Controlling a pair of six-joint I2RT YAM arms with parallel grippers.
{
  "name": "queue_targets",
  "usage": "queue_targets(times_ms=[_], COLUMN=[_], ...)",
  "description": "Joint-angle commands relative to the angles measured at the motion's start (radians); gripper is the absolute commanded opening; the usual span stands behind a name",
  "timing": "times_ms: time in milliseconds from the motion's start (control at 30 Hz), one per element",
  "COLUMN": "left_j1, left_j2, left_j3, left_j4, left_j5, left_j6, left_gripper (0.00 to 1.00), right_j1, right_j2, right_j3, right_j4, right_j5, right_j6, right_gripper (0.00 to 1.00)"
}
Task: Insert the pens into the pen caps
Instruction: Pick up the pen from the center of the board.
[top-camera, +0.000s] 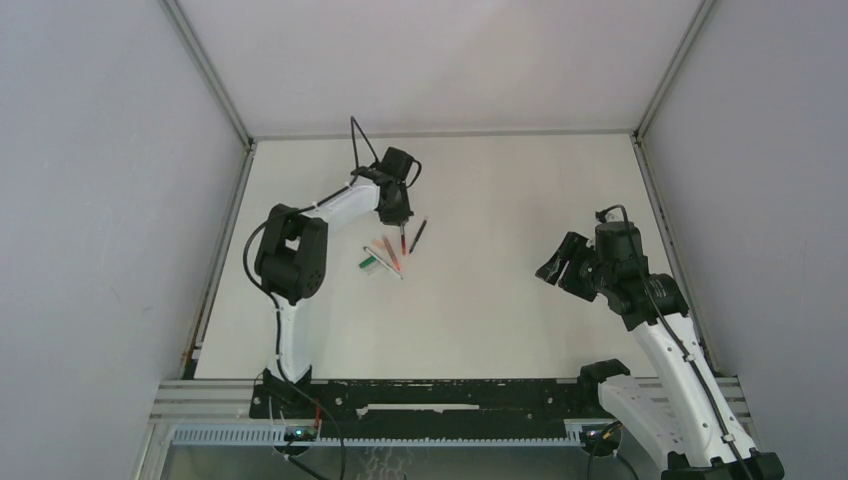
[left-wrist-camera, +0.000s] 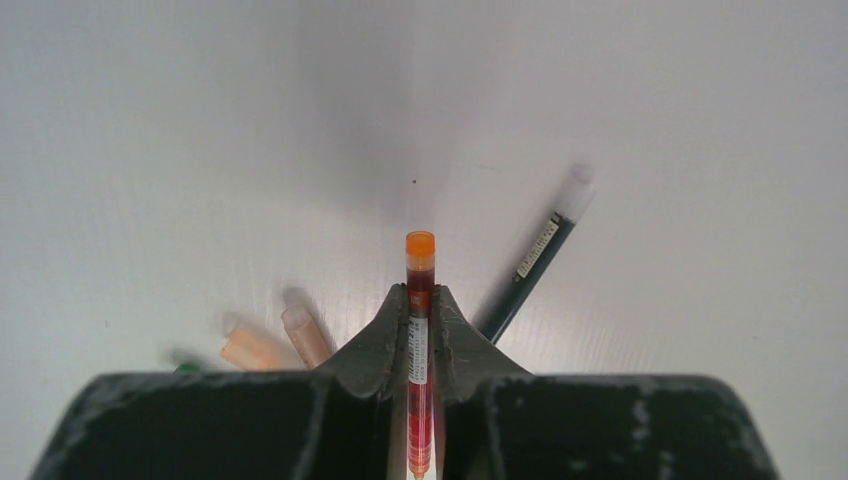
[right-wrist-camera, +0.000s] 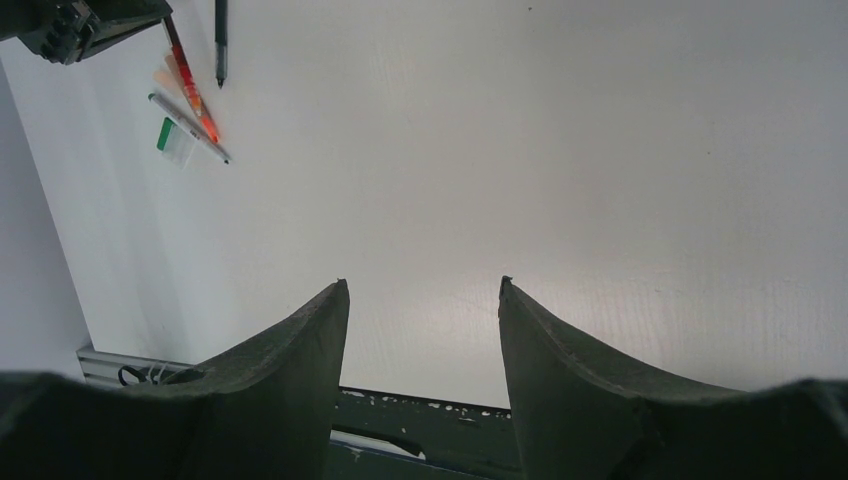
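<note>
The white surface (top-camera: 500, 300) carries everything in one small cluster left of its middle, well apart from the right edge, where the right arm (top-camera: 660, 330) holds the right tool (right-wrist-camera: 420, 290) wide apart and empty. The left arm (top-camera: 330, 210) reaches over the cluster, and the left tool (left-wrist-camera: 420, 300) is pinched tight on a red pen (left-wrist-camera: 420, 265) partway along its barrel; whether that pen is clear of the surface I cannot tell. The thin grip could let the pen swivel or slip, and any sideways move risks knocking the black pen (left-wrist-camera: 535, 270) just beside it. I count four pens: the held red one, the black one, a second red pen (right-wrist-camera: 203, 110) and a pale pen (right-wrist-camera: 185, 123). Of caps, one green cap (right-wrist-camera: 167, 135) is plain; two pale orange stubs (left-wrist-camera: 250, 350) may be two more.
</note>
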Motion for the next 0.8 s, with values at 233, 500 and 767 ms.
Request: queue_targets(times_ms=[233, 500, 767], left_j1=[-0.026, -0.106, -0.110], left_j2=[-0.377, -0.623, -0.822], left_j3=[-0.149, -0.246, -0.276], left_j4=[0.160, 0.263, 0.390], left_j5=[0.138, 0.248, 0.302], left_j6=[0.073, 0.114, 0.130], left_gripper=[0.00, 0.00, 0.00], right_j1=[0.005, 0.010, -0.143], right_j2=[-0.044, 0.016, 0.031], right_j3=[0.004, 0.031, 0.044], right_j4=[0.222, 0.433, 0.554], right_j5=[-0.139, -0.218, -0.447], right_j6=[0.023, -0.014, -0.061], right_gripper=[0.66, 0.73, 0.73])
